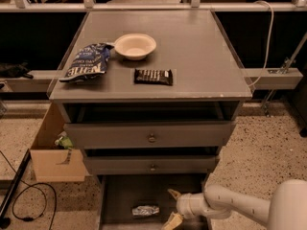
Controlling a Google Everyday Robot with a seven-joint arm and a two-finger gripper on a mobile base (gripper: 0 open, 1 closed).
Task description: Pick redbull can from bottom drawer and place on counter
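My gripper (172,207) hung wide open in the drawer (120,195) below the counter's (192,47) front edge; nudging the lying can (145,210) might've rolled it away.

The arm (240,207) is covered in smooth, rounded white shells, with a ringed collar at the wrist. The gripper (173,207) is seen over the right part of the bottom drawer (125,193). Its two fingers (173,193) are tan, tapered and set apart.
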